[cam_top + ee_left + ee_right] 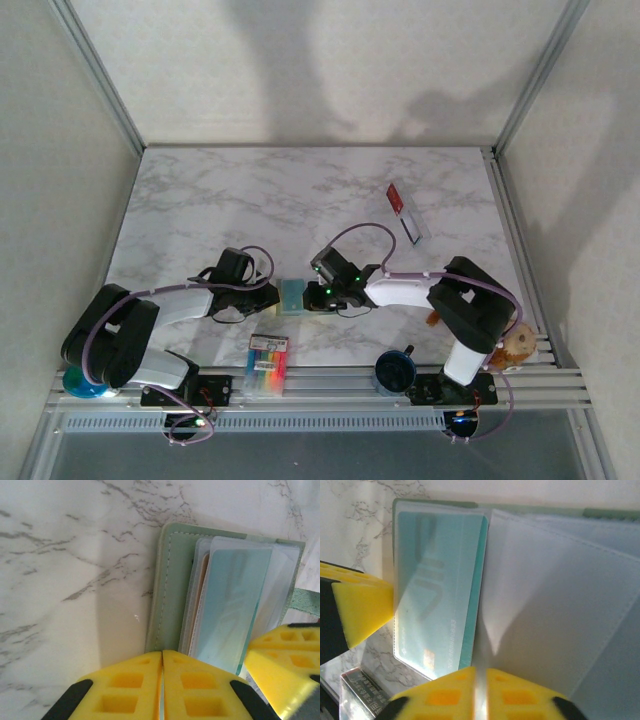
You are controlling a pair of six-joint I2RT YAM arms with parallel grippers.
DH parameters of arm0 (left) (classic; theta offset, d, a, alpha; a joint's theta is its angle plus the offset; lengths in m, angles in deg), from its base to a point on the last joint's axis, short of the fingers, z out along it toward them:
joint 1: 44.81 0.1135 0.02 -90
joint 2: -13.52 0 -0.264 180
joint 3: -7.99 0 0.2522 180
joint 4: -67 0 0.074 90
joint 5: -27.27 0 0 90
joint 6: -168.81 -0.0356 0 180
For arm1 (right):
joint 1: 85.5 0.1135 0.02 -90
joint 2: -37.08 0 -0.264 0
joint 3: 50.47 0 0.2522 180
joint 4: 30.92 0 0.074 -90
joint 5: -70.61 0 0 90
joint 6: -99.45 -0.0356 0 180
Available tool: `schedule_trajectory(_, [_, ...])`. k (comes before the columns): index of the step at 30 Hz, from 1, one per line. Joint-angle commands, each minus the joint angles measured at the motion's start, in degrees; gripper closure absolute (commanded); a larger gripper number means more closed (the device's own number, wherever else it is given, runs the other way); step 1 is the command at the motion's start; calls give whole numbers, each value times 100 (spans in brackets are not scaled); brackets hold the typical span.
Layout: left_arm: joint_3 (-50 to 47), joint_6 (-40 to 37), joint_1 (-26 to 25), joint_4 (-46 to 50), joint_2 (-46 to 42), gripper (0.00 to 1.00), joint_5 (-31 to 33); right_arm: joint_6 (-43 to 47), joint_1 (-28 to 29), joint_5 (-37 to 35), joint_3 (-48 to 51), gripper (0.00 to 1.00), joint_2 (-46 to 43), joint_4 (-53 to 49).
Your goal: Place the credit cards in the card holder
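Item: card holder (291, 296), lying open on the desk (220, 210) between the arms.
Contents: teal card (440, 590) in a clear sleeve (545, 605).
Outstanding: red-and-white card (397, 197), far right, well apart.
Left gripper (161, 656): jaws closed, empty.
Right gripper (476, 674): jaws closed; I cannot tell whether they nip the sleeve.
Handling, as I judge it: cards light, stiff, slick; take one by a short edge.

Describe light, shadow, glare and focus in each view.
Top external view: even light on the table, two soft shadows on the back wall. Left wrist view: the left gripper close and blurred, a soft shadow on the table beside the card holder. Right wrist view: sheen on the clear sleeves washes out the teal card; the right gripper out of focus.
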Motion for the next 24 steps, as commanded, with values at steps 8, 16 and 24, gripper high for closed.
schedule_trajectory(8, [-53, 56, -84, 128, 63, 88, 329, 257, 291, 341, -651, 94, 572, -20])
schedule_trajectory(16, [-5, -16, -75, 493, -277, 79, 766, 830, 291, -283, -648, 79, 87, -1051])
schedule_trajectory(24, [118, -123, -79, 826, -426, 65, 1394, 1055, 172, -1519, -609, 68, -293, -2290])
